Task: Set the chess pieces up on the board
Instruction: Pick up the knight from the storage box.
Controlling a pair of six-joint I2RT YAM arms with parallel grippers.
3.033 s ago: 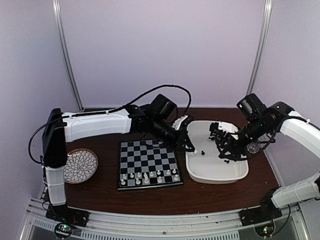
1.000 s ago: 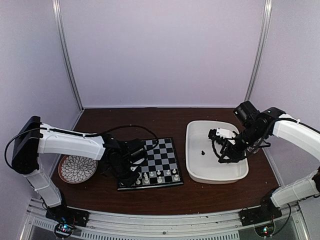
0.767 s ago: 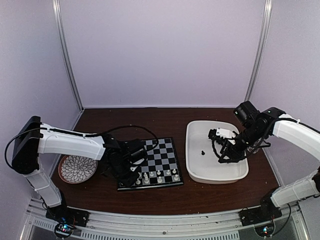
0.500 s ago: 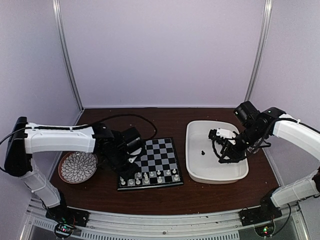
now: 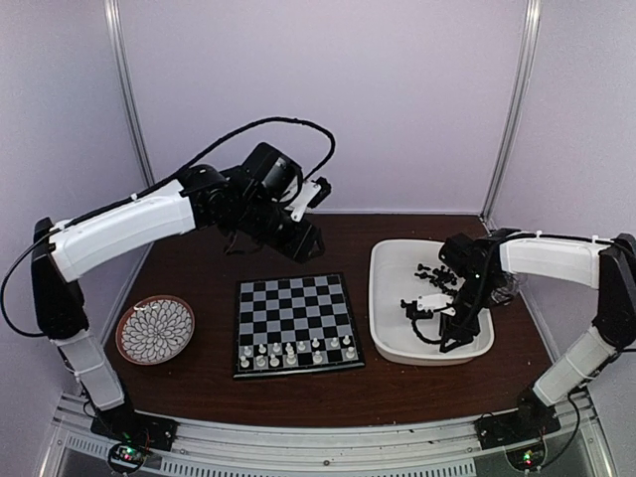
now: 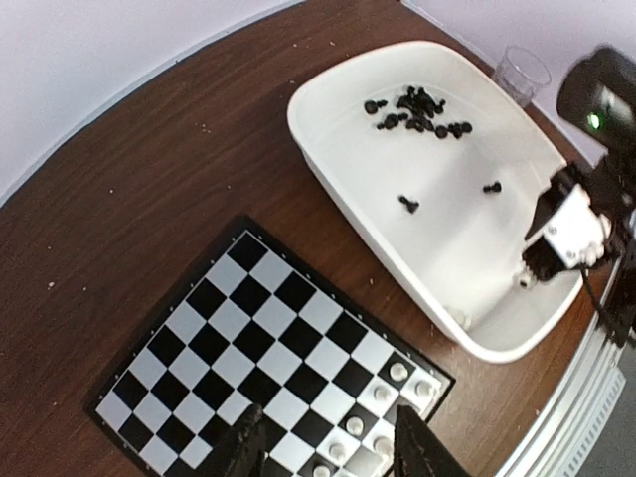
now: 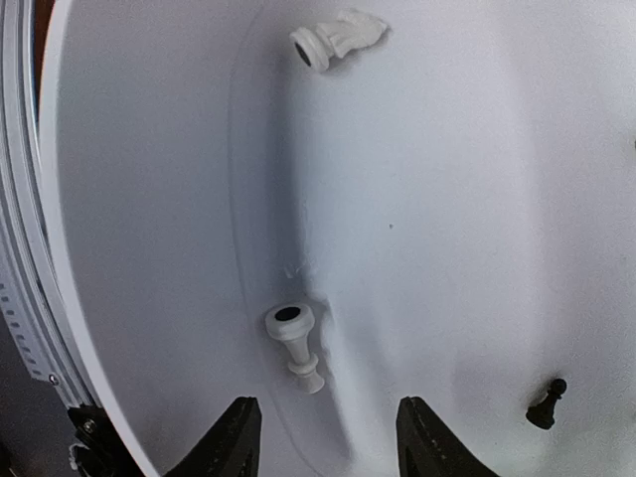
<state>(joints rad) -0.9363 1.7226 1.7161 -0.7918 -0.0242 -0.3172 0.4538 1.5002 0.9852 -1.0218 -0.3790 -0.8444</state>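
Note:
The board [image 5: 292, 320] lies at mid-table, with several white chess pieces [image 5: 298, 351] standing on its two near rows. In the left wrist view the board [image 6: 248, 348] is far below and white pieces [image 6: 399, 372] stand at its corner. My left gripper [image 5: 306, 241] hangs high over the back of the table. Its jaws [image 6: 328, 459] are open and empty. My right gripper [image 5: 449, 336] is down in the white tray [image 5: 390, 333] and open [image 7: 328, 447], just short of a white piece [image 7: 298, 350] lying on its side. Another white piece [image 7: 338, 35] and a black pawn [image 7: 545, 402] lie nearby.
A cluster of black pieces [image 6: 417, 104] lies at the tray's far end, and two lone black pieces [image 6: 407, 204] lie mid-tray. A clear glass [image 6: 522, 70] stands beyond the tray. A round patterned plate [image 5: 156, 329] sits left of the board.
My left arm has lifted from the board's near left corner, up and back, and its jaws have opened. My right gripper has shifted toward the tray's near side, still open.

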